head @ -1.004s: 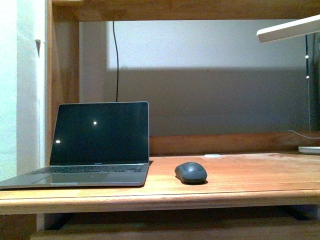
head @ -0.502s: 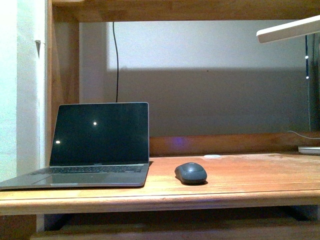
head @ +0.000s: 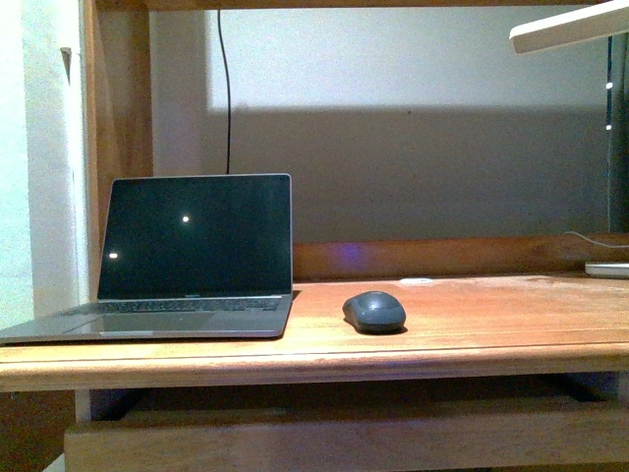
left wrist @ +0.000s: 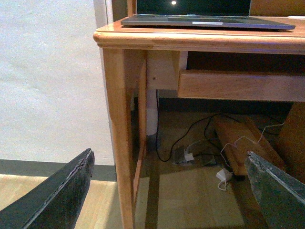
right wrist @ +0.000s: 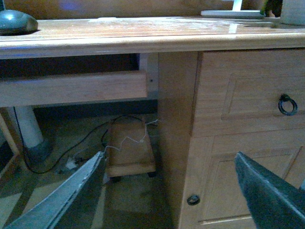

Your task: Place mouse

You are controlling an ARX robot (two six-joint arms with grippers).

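Observation:
The dark grey domed mouse [head: 374, 312] rests on the wooden desk top [head: 472, 324], just right of the open laptop [head: 187, 261]. Neither arm shows in the front view. In the right wrist view the mouse [right wrist: 17, 22] sits at the desk's edge, high above my right gripper [right wrist: 169, 195], which is open and empty below desk level. My left gripper [left wrist: 174, 191] is open and empty, low in front of the desk's left leg [left wrist: 119, 133], with the laptop's front edge [left wrist: 205, 20] above it.
A white lamp arm [head: 570, 31] reaches in at the upper right, its base [head: 607, 268] at the desk's right end. A small flat white object [head: 417, 281] lies behind the mouse. Drawers [right wrist: 248, 95] stand under the desk's right side. Cables [left wrist: 200, 148] lie on the floor.
The front view has shifted: the desk, laptop and mouse sit higher in the picture's framing by a small amount and the upper shelf has mostly left the view. The mouse stays in place on the desk.

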